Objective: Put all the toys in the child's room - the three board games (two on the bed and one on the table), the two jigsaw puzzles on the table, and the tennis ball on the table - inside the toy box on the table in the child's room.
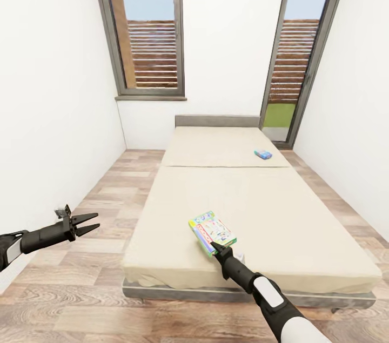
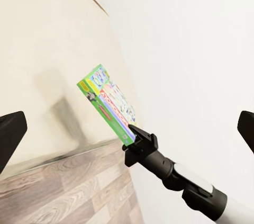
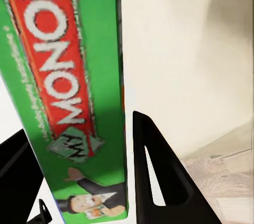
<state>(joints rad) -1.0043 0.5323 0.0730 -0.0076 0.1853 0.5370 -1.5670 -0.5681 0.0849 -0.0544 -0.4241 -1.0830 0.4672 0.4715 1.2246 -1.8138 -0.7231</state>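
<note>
Gripping green-edged board game (image 1: 212, 231), right claw (image 1: 215, 248) tips hidden

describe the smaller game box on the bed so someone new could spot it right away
Start at the wide beige bed under the two tall windows. On its far mattress section, toward the right edge near the headboard, lies the small blue box. Unlike the larger green-edged Monopoly box at the near end by the right hand, it is tiny, mostly blue and untouched.

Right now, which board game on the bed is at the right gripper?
The green-edged Monopoly box near the foot of the bed, between the right gripper's fingers. The small blue box lies far up the mattress.
</note>
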